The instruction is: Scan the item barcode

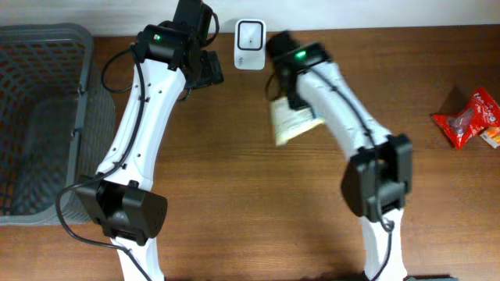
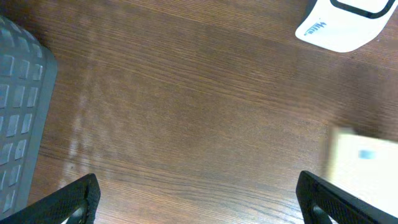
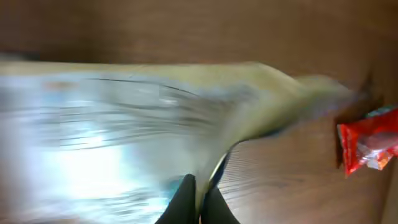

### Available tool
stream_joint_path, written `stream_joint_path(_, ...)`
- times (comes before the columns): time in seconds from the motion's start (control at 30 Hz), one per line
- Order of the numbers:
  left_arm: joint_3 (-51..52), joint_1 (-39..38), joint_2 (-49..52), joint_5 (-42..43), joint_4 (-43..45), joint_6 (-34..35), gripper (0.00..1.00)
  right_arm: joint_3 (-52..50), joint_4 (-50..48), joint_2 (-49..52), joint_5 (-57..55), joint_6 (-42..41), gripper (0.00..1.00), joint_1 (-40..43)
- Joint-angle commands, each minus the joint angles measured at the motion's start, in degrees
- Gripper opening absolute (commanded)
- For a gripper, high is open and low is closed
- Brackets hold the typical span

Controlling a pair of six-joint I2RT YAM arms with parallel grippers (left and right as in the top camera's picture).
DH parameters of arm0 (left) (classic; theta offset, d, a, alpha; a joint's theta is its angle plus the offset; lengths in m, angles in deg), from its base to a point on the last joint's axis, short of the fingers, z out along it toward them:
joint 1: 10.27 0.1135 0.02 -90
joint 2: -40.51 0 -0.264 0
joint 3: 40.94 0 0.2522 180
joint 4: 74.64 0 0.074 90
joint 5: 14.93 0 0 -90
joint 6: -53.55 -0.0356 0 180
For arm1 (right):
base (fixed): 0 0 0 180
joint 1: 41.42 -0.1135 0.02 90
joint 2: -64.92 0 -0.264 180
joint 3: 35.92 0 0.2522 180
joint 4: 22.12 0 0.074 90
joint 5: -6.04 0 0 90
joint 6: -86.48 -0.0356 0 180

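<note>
Packet [image 1: 291, 121] looks light, thin, floppy, probably slick film; right gripper [image 3: 199, 202] pinches one edge, jaws closed on it; edge hold seems best; left gripper [image 2: 199, 202] gapes empty.

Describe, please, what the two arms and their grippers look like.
Both the left arm and right arm have white links with black joint housings, each showing a small green light near the wrist. Black cables loop beside the left arm. The left gripper and right gripper have black fingers.
</note>
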Motion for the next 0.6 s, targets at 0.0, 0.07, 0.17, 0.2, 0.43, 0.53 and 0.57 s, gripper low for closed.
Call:
stream_joint_path(0.0, -0.46, -0.22, -0.76, 0.22, -0.11, -0.33, 0.99, -0.57, 1.53, 0.44, -8.35, -5.35, 0.04, -1.53)
stream_joint_path(0.07, -0.46, -0.22, -0.76, 0.22, -0.11, -0.33, 0.99, -0.52, 3.78, -1.27, -15.76, -5.33, 0.04, 0.72)
stream_joint_path(0.17, -0.46, -0.22, -0.76, 0.22, -0.11, -0.33, 0.99, -0.42, 9.27, -3.1, -28.92, -5.18, 0.04, 6.58)
stream_joint_path(0.2, -0.46, -0.22, -0.76, 0.22, -0.11, -0.33, 0.99, -0.42, 11.23, -3.13, -32.5, -4.9, 0.04, 8.76)
stream_joint_path(0.43, -0.46, -0.22, -0.76, 0.22, -0.13, -0.33, 0.99, -0.44, 2.89, -1.42, -34.4, -2.93, 0.04, 17.64)
stream_joint_path(0.53, -0.46, -0.22, -0.76, 0.22, -0.11, -0.33, 0.99, -0.44, -6.54, -0.87, -38.69, 10.16, 0.04, 18.8)
stream_joint_path(0.57, -0.46, -0.22, -0.76, 0.22, -0.13, -0.33, 0.99, -0.44, -10.6, -0.87, -42.32, 14.8, 0.04, 19.91)
